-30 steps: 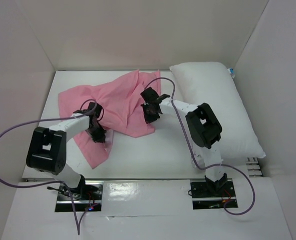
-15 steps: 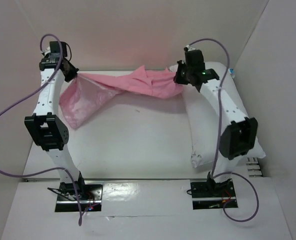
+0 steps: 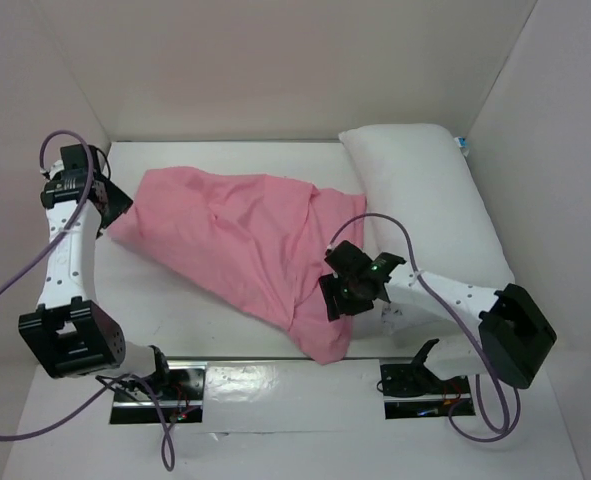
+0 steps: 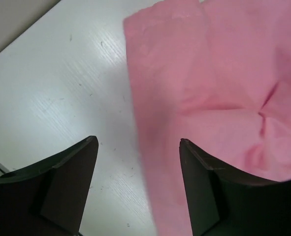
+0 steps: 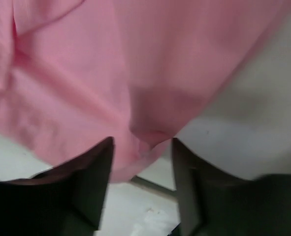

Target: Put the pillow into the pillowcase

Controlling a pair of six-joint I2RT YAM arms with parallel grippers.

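Observation:
The pink satin pillowcase (image 3: 245, 240) lies spread out on the white table, running from the far left to the near centre. The white pillow (image 3: 425, 195) lies along the right side, and the pillowcase's right edge overlaps its left flank. My left gripper (image 3: 113, 205) is at the cloth's far-left corner. In the left wrist view this gripper (image 4: 138, 145) is open, with the pillowcase (image 4: 214, 83) edge lying flat below the gap. My right gripper (image 3: 335, 297) hovers over the cloth's near end. Seen from the right wrist, it (image 5: 141, 145) is open above a pillowcase (image 5: 86, 64) fold, with the pillow (image 5: 248, 113) beside it.
White walls close in the table on the left, back and right. The table's front edge (image 3: 275, 362) runs just under the pillowcase's near tip. A small blue item (image 3: 462, 143) sits behind the pillow's far corner. Purple cables loop from both arms.
Both arms lifted and stretched the pillowcase between them, then brought it down spread out. Both grippers have let go of it and stand open.

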